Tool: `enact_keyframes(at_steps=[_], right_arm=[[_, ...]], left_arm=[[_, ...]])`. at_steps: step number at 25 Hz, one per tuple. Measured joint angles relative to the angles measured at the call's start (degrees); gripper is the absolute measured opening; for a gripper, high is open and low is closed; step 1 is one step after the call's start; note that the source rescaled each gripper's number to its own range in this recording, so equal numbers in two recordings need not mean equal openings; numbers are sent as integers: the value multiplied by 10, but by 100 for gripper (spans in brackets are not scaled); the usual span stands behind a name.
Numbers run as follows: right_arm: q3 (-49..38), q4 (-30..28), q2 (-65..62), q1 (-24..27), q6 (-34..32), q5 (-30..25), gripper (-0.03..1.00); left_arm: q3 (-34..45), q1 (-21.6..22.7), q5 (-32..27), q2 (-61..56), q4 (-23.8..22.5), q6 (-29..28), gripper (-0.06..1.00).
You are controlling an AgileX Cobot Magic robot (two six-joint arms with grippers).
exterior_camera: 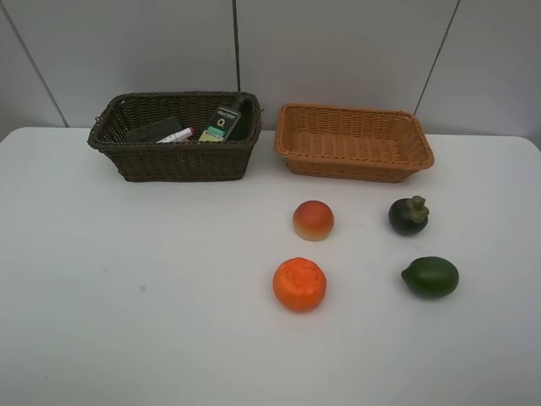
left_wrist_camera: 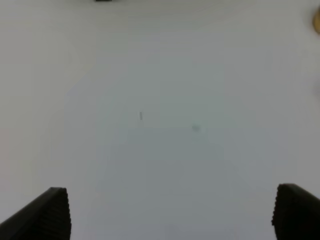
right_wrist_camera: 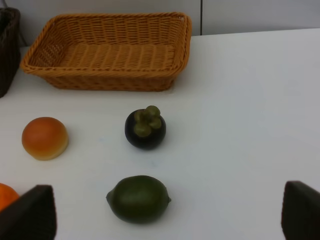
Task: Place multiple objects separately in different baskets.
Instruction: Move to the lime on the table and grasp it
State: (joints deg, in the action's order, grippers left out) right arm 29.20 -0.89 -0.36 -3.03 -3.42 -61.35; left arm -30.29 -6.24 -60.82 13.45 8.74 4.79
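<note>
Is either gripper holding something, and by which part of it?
Nothing is held. The left gripper and the right gripper both stand open and empty; the green fruit near the right one is untouched.

Dark brown basket (exterior_camera: 173, 161): woven wicker, coarse open weave, dull.
Orange-tan basket (right_wrist_camera: 105, 82): woven wicker, tighter weave, slight sheen.
Table (exterior_camera: 127, 296): smooth, matt white.
Wall panels (exterior_camera: 338, 51): smooth, matt, pale grey.
Orange (exterior_camera: 299, 284): pitted, bumpy skin, matt.
Peach-coloured fruit (exterior_camera: 313, 220): smooth, soft matt, possibly plastic.
Mangosteen (right_wrist_camera: 145, 131): smooth dark skin, faint gloss; knobbly green cap.
Green fruit (right_wrist_camera: 138, 198): smooth skin, low sheen.
</note>
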Motion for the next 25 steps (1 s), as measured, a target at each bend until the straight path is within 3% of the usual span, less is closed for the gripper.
enact_keyframes(at_steps=[8, 25], right_arm=[[0, 0, 0, 0, 0, 0, 100], [0, 0, 0, 0, 0, 0, 100]], left_arm=[[11, 0, -2, -136, 12, 1, 99], [11, 0, -2, -138, 11, 1, 99]])
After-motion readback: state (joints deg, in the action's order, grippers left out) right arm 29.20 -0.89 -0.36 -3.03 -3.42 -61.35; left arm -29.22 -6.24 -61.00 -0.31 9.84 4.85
